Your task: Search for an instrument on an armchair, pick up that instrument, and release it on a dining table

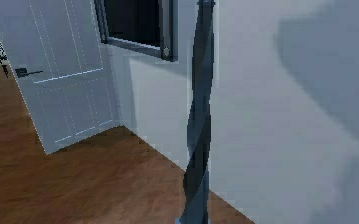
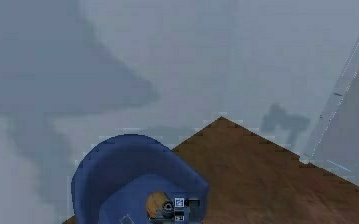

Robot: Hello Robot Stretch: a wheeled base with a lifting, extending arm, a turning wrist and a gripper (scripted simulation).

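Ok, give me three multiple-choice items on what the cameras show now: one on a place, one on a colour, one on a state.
1. Where does the small orange thing lie?
A. on the armchair
B. on a tabletop
C. on a window sill

2. What colour is the armchair?
A. red
B. blue
C. white

3. How does the twisted dark post stand?
A. flat on the ground
B. upright
C. propped against the door

Answers:
1 A: in the arm side view the orange thing sits inside the armchair's curved back, on its seat.
2 B: its back and seat are plainly deep blue.
3 B: in the forward view it runs from the wood floor up past the picture's top, in front of the wall.
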